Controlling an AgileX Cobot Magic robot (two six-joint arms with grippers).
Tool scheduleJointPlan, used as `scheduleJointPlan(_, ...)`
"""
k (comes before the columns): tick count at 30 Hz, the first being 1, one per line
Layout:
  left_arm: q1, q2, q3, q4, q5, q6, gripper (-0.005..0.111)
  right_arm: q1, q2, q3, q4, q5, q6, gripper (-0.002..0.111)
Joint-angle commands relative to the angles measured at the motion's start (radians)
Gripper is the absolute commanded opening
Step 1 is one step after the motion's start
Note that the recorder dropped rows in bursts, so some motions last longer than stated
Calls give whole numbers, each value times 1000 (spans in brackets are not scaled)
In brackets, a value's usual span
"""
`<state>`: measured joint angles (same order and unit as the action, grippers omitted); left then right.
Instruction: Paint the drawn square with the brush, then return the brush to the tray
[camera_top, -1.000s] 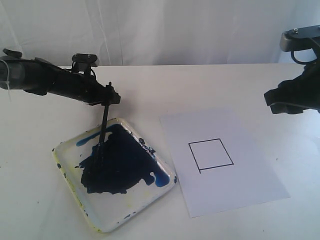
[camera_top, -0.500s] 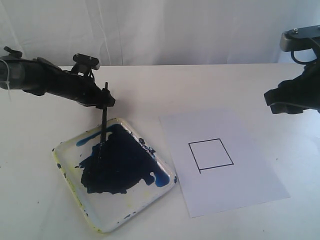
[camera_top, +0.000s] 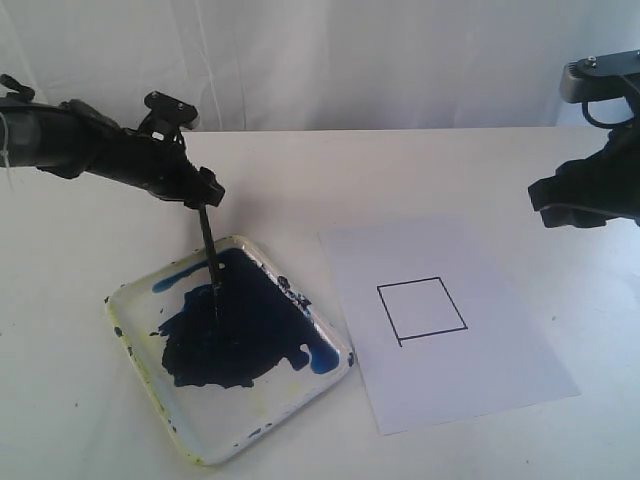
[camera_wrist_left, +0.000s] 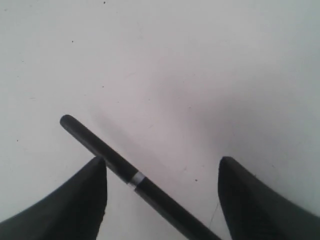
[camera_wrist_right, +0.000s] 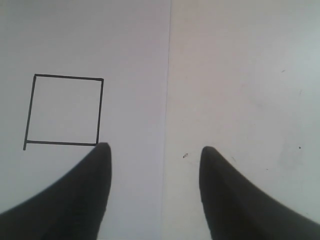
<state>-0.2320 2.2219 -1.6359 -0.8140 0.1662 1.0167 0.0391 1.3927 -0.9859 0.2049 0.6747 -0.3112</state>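
The brush stands steeply, its tip in the blue-black paint of the tray. Its upper end sits between the fingers of my left gripper. In the left wrist view the brush crosses the wide gap of the open left gripper diagonally and touches only one finger. The drawn square is plain white inside. My right gripper hovers open to its right. The right wrist view shows the open right gripper above the paper's edge, next to the drawn square.
The white paper sheet lies right of the tray, almost touching its corner. A white curtain closes off the back of the white table. The paper's edge runs between the right fingers.
My left gripper shifted left and slightly up. The brush's upper end swung with it, so the brush now leans the other way, its tip still in the paint. The right arm stayed still.
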Motion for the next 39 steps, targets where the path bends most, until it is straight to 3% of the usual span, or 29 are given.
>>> scheduleJointPlan(1,2,-17,0,49,35,3,66,1,0,-5,1,-10,1,51)
scheduleJointPlan(11,2,-91,-4,101,64,29,66,1,0,-5,1,-10,1,51)
scheduleJointPlan(19,2,-175,-6,480,234,230,66,1,0,-5,1,-13,1,51)
scheduleJointPlan(22,-1,-177,-6,555,250,337,66,1,0,-5,1,-13,1,51)
scheduleJointPlan(30,-5,-173,-1,537,349,766,59,1,0,-5,-1,-21,1,51)
scheduleJointPlan(33,-25,-173,1,531,362,820,56,1,0,-5,-1,-27,1,51)
scheduleJointPlan(39,-80,-171,1,531,304,870,72,1,7,-5,-1,-27,1,51)
